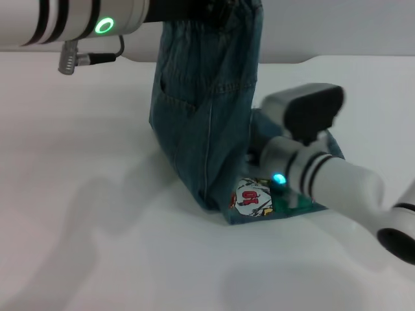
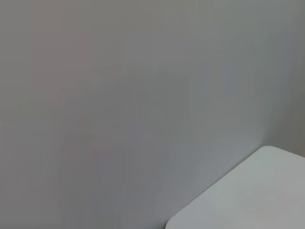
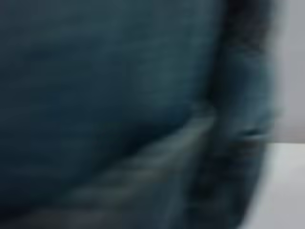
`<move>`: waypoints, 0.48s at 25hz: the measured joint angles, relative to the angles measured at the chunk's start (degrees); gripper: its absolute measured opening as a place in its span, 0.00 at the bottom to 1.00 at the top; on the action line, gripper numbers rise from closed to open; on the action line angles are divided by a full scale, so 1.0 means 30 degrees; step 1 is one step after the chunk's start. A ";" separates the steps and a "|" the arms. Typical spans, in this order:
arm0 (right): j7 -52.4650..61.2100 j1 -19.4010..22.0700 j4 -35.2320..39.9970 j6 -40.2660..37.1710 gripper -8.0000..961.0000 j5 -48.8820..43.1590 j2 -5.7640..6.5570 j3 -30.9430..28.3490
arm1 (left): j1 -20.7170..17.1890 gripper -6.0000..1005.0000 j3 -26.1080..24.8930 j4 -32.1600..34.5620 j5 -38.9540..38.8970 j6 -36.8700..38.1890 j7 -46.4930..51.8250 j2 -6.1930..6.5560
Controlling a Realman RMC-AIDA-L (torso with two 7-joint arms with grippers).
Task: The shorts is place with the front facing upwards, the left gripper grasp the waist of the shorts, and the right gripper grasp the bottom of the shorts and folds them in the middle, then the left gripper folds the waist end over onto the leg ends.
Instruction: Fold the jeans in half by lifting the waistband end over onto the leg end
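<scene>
The left gripper (image 1: 214,10), up at 12 o'clock, is clenched on the waist (image 1: 224,16) of the shorts (image 1: 204,123) and holds it high. The denim hangs down to the white table (image 1: 97,227). The leg ends (image 1: 266,204) lie flat at about 5 o'clock. The right gripper (image 1: 259,146) sits low against the cloth there, but I cannot tell if it is grasping.

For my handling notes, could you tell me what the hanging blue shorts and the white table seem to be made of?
The blue shorts look like washed denim: woven, faded, with stitched seams and a pocket. The white table looks smooth and matte, perhaps laminate or a cloth cover; I cannot tell which.
</scene>
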State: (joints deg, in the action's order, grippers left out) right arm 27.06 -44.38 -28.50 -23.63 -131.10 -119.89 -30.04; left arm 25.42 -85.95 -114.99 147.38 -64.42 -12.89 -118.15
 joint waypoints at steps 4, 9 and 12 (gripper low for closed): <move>-0.0215 0.0824 0.1384 -0.1282 0.03 0.0333 0.0004 -0.0642 | -0.0206 0.04 0.0010 0.0076 0.0002 0.0200 -0.0145 0.0009; -0.1900 0.1654 0.2559 -0.2605 0.01 0.0443 0.0001 -0.2205 | -0.0591 0.04 0.0361 0.0100 -0.0010 0.0693 -0.0209 0.0011; -0.3540 0.2502 0.2647 -0.3385 0.01 0.0465 0.0085 -0.4118 | -0.0858 0.04 0.0507 0.0120 -0.0018 0.0933 -0.0251 0.0031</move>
State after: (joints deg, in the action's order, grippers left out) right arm 16.44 -36.87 -20.56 -33.79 -129.70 -119.63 -42.40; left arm 22.85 -84.43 -114.63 147.33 -61.62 -13.65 -118.06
